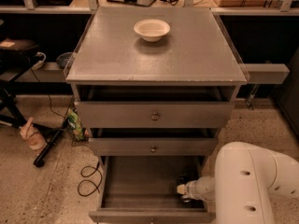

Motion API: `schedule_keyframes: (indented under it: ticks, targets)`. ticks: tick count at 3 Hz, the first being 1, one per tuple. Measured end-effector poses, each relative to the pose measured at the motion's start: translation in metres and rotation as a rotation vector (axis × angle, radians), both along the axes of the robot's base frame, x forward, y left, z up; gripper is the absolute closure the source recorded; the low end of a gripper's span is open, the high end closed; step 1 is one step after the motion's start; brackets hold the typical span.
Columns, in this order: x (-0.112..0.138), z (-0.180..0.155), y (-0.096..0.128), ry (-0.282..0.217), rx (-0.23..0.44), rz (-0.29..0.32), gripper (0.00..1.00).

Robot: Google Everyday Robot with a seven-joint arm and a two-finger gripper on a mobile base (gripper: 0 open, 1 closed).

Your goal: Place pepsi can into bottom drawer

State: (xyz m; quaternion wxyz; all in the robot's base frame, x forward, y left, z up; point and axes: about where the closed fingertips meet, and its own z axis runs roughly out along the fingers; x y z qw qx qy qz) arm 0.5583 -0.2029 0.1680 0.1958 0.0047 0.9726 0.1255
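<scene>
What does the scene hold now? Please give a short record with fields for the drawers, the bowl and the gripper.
bottom drawer: pulled far out, floor mostly bare
middle drawer: pulled out far less than the bottom one
top drawer: same, far less
bowl: upright on the cabinet top, near the back
gripper: inside the bottom drawer, at its right side
arm: reaches in from the right
can: not plainly seen; a dark shape at the gripper may be it
</scene>
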Motion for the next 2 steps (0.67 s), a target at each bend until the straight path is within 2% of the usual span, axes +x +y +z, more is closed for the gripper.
schedule_keyframes:
  ticks: [2]
  targets:
    - [0.0,0.0,0.0,0.0,0.0,0.0,0.12]
